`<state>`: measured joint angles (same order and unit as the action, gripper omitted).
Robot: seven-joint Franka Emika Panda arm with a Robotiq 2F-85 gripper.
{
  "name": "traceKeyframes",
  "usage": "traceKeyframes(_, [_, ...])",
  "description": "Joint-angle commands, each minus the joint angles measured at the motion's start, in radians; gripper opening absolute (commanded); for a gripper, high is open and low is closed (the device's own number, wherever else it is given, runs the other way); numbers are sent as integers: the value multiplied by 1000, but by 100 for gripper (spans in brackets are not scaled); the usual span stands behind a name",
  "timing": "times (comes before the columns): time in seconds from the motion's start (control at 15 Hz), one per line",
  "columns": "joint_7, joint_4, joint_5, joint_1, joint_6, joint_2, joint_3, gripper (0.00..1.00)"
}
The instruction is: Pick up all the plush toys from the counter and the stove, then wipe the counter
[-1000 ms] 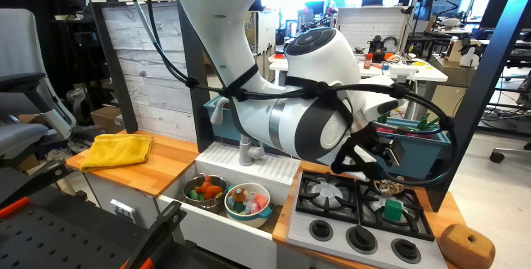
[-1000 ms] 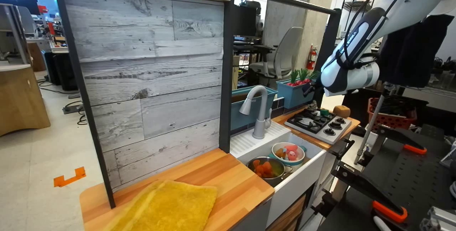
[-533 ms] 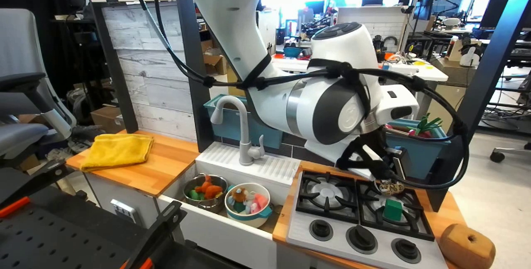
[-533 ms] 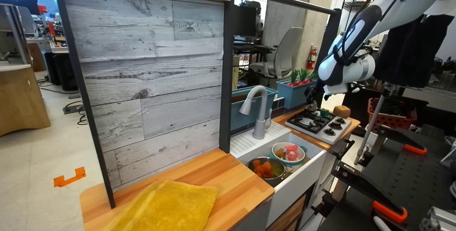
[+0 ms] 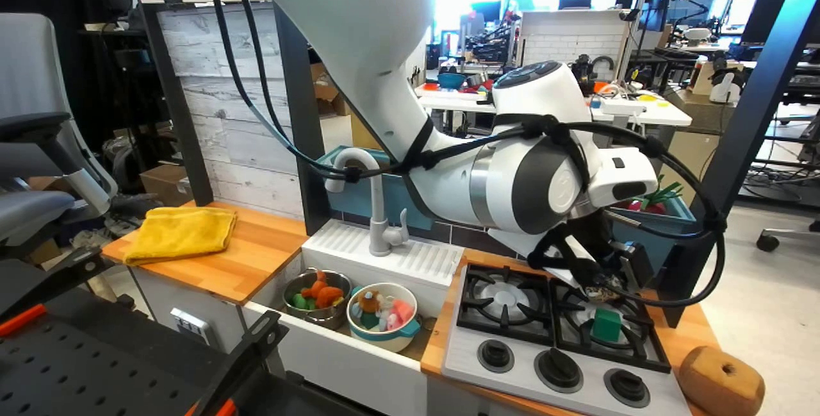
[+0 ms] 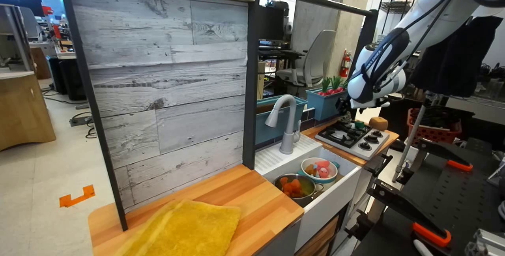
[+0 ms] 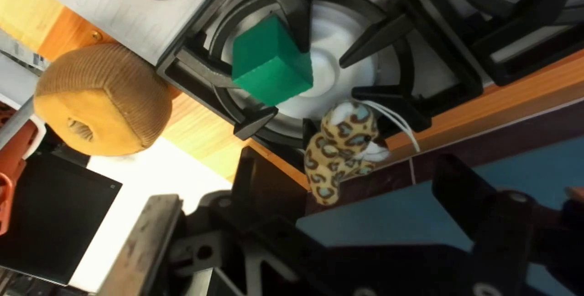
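Your gripper [image 7: 351, 170] stands wide, nothing gripped | Leopard plush [image 7: 326, 161] at the far side of the right burner [image 7: 326, 75] on the stove [image 7: 141, 24] | Likely a grasp next: centre your jaws on its body, keep them off the grate [image 7: 374, 43], squeeze gently before you lift

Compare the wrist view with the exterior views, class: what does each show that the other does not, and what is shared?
Only the wrist view: the face of the leopard-print toy, and the jaws of the gripper plainly apart.

Only the exterior views: the yellow cloth, the faucet, and the sink holding a steel pot and a white-and-teal pot, each with plush toys.

Both: the stove with the green cube on it, the brown block beside it, and the leopard-print toy, barely visible from outside.
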<state>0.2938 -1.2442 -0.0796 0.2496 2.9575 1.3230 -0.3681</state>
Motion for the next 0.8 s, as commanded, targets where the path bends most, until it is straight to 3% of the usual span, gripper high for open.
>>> traceKeyframes(0.0, [95,165,-24,-22,-48,119,-69,71])
traceKeyframes(0.13, [130,202,-18,-26,-59,152,-90,62])
traceKeyframes(0.6, [162,240,-2,-16,-118,175,-94,7])
traceKeyframes(0.73, [134,200,-1,-16,-125,138,-67,2])
